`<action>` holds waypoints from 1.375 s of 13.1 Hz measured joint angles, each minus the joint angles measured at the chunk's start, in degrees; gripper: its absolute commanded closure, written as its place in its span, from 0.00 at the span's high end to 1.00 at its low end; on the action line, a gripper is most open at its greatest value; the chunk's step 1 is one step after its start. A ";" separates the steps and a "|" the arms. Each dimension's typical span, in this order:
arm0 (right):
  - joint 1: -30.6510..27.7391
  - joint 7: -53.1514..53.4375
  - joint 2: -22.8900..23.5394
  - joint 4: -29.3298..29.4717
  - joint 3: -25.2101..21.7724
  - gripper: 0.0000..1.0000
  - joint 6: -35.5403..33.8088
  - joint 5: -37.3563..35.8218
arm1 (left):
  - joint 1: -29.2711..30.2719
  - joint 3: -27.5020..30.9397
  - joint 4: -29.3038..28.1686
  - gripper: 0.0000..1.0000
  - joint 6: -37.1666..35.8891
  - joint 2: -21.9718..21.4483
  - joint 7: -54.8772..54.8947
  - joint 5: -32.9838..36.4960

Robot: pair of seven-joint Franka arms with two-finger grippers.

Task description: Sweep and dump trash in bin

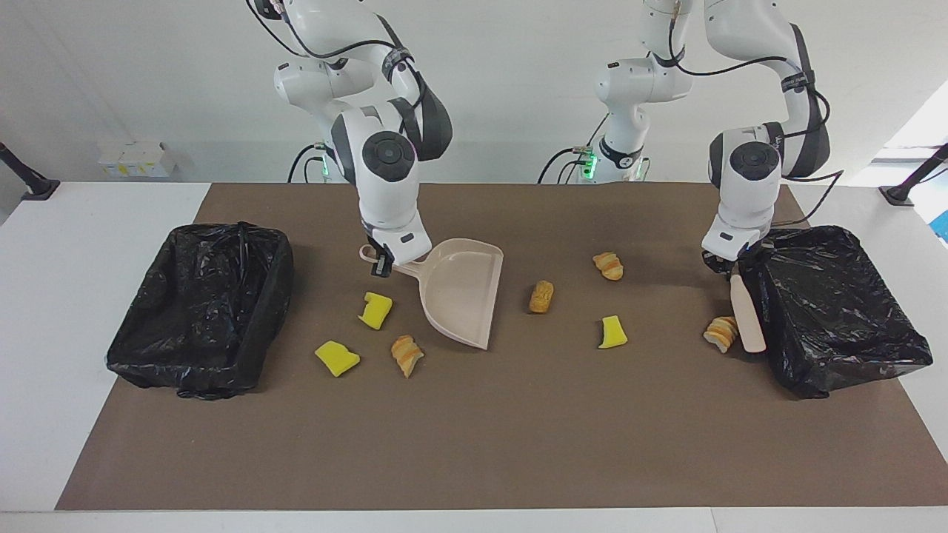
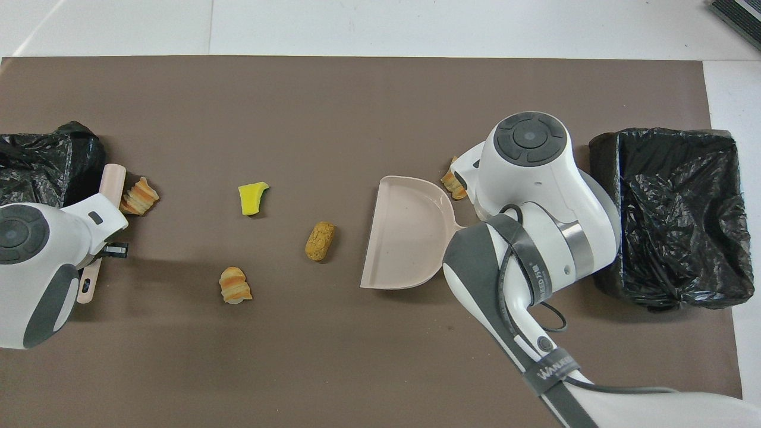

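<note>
Trash lies scattered over the brown mat of the worktop, seven scraps in all, none yet in the dustpan. The right tool is down at the dustpan's handle and seems clamped on it, though the fingers are too hidden to be sure; the pan's open lip faces the left arm's end of the worktop. Three scraps sit beside the pan toward the right arm's end, so on the wrong side of the lip: two yellow sponge chunks and a bread piece. Just off the lip lies a brown bread roll, then a croissant piece and a third sponge chunk. The left tool is at the upper end of the brush, whether gripping it I cannot tell. The brush's long axis runs away from the robots, alongside the bin at that end, with a layered bread piece touching it. Another bin stands near the right arm's end. The coming sweep probably turns on pushing scraps from the brush toward the pan's lip, the roll being closest.
</note>
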 measured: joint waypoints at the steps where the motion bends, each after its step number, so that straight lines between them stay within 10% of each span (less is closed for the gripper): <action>1: 0.71 2.07 -0.63 -0.65 0.01 0.00 -0.42 -0.08 | -0.03 -0.32 -0.04 0.00 0.00 0.00 3.56 -2.54; 12: 3.71 10.77 -1.90 -10.54 0.07 0.00 14.81 -0.51 | -17.99 -1.58 -0.32 0.00 1.82 1.33 7.59 -22.08; 18: 3.64 10.78 -1.90 -10.73 0.05 0.00 14.89 -0.52 | -33.85 -1.77 -0.30 0.00 2.60 1.37 -7.77 -24.98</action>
